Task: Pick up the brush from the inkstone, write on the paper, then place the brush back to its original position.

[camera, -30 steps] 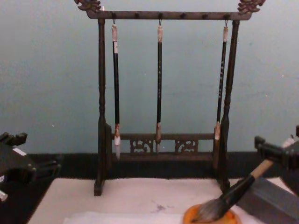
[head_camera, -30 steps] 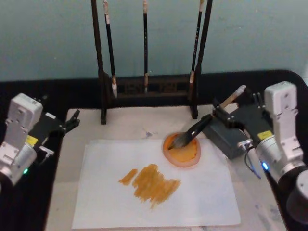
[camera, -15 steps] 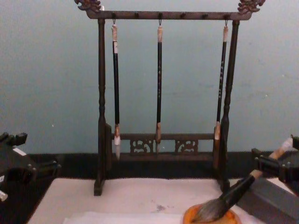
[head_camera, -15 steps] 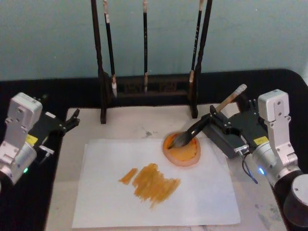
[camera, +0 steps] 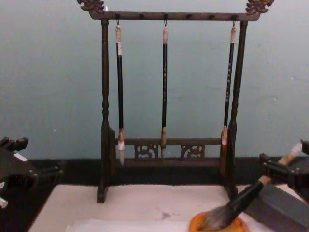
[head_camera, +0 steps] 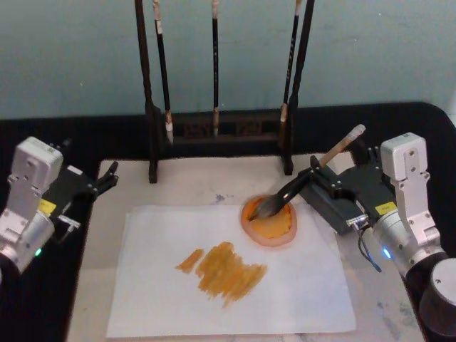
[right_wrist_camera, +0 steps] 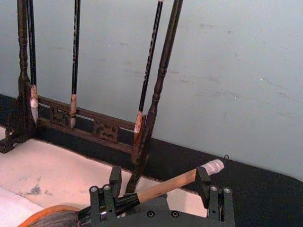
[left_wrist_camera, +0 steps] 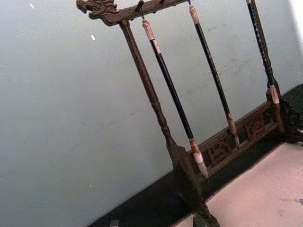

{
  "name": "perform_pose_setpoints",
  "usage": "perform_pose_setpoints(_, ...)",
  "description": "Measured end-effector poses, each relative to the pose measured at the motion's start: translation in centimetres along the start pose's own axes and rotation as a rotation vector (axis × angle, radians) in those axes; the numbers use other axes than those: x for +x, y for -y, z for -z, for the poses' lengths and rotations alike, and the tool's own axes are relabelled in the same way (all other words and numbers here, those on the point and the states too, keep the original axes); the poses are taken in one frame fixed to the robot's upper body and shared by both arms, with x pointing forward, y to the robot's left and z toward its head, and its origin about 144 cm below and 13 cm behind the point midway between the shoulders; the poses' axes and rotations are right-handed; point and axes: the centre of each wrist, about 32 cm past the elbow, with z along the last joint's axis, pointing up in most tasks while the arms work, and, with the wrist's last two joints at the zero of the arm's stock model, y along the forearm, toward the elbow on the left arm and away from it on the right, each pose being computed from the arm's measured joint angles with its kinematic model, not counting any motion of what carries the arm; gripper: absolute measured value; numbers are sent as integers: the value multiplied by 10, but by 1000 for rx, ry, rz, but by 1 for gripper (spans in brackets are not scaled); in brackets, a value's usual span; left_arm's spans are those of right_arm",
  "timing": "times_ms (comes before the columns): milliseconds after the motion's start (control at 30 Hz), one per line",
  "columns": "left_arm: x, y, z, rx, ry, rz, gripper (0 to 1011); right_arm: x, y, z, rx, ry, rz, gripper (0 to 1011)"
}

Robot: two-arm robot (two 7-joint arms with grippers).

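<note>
- Pale teal wall stands behind a beige mat (head_camera: 206, 182) edged by black table surface; we take the inkstone (head_camera: 270, 222) as our landmark.
- We see the inkstone, a round orange dish, resting on the far right part of the paper (head_camera: 299, 285), whose middle carries an orange-brown smear (head_camera: 224, 269) nearer to us and to the left of the dish.
- We find the brush (head_camera: 306, 178) lying with its dark bristles in the inkstone and its tan handle slanting up and away to the right, propped across the grey block (head_camera: 335, 206) just right of the dish.
- Our right gripper (head_camera: 342, 173) is to the right of the inkstone, at the block. In the right wrist view its fingers (right_wrist_camera: 204, 179) stand spread wide with the handle (right_wrist_camera: 165, 187) running crosswise past both, so we judge it open and not gripping.
- From the chest view, the bristles (camera: 217, 217) sit in the orange dish (camera: 219, 226) with the right gripper's fingers just beside the upper handle.
- Our left gripper (head_camera: 107, 178) is parked well to the left of the inkstone, off the mat's far left corner; its fingers are spread open.
- Beyond the inkstone stands a dark wooden rack (head_camera: 214, 128) with three thin brushes (camera: 164, 87) hanging from it.
</note>
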Motion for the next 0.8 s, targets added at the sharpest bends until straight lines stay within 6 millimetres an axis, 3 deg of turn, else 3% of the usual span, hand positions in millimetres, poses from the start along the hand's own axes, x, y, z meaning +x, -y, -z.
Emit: perform_pose_setpoints(800, 0, 0, 0, 0, 0, 0, 1010, 0, 0, 0, 3, 3, 0, 1000)
